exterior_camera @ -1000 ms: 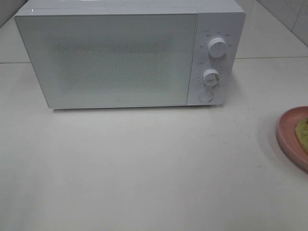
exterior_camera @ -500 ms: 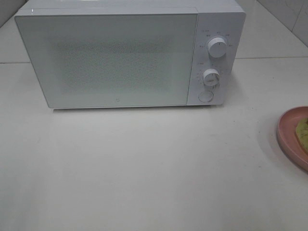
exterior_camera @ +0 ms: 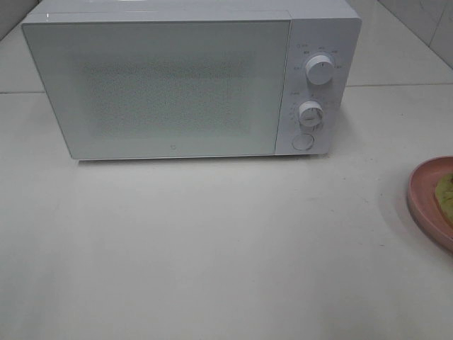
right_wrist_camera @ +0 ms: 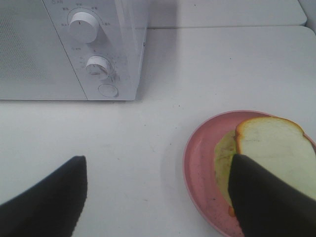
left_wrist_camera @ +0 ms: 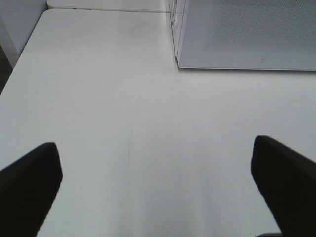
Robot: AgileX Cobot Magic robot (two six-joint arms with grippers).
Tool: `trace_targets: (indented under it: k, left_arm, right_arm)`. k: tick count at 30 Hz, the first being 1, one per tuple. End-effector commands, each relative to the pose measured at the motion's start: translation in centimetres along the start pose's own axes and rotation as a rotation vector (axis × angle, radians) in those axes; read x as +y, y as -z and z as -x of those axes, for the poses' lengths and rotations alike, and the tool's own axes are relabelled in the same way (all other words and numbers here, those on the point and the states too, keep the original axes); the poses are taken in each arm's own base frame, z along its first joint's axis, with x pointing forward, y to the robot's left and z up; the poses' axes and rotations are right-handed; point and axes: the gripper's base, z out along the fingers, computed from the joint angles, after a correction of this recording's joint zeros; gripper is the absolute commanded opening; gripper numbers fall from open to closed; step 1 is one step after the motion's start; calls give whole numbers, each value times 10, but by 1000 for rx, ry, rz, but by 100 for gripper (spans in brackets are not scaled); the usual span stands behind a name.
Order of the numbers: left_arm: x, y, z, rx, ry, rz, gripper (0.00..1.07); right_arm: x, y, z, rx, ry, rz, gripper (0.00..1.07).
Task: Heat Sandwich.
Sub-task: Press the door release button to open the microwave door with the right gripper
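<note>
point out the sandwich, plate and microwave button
sandwich (right_wrist_camera: 276,148), right wrist view, top bread slice
plate (right_wrist_camera: 200,165), right wrist view, bare pink surface beside the sandwich
button (right_wrist_camera: 107,90), right wrist view, its round face

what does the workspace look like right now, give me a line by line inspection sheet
surface: white table, no spills seen
job's things: sandwich lies on the pink plate at the table's right side; white microwave at the back, door shut, two knobs and a round button on its right panel
clutter: nothing seen
grippers: left gripper open, holding nothing, facing the microwave's left corner; right gripper open, holding nothing, close to the plate
cables: nothing seen
surroundings: pale tiled wall behind the table
</note>
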Motion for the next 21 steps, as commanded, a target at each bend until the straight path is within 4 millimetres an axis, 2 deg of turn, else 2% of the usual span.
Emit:
trace_targets:
  k: [1, 4, 7, 12, 13, 17, 21]
  left_arm:
    - [-1, 3, -1, -28, 0, -2, 101]
    - [-1, 3, -1, -28, 0, -2, 101]
    - [-1, 3, -1, -28, 0, -2, 101]
    - [-1, 3, -1, -28, 0, -2, 101]
    - [-1, 3, -1, -28, 0, -2, 101]
    - [-1, 3, -1, -28, 0, -2, 101]
    - [-1, 3, -1, -28, 0, -2, 101]
  right_arm:
    - [0, -13, 7, -13, -7, -2, 76]
    - [0, -22, 8, -14, -7, -2, 76]
    - [-1, -41, 10, -7, -8, -4, 76]
    - [-1, -58, 11, -26, -8, -4, 76]
    - [-1, -67, 13, -28, -8, -5, 76]
    - [-1, -80, 15, -37, -9, -5, 76]
    - [-1, -101, 17, -47, -14, -6, 76]
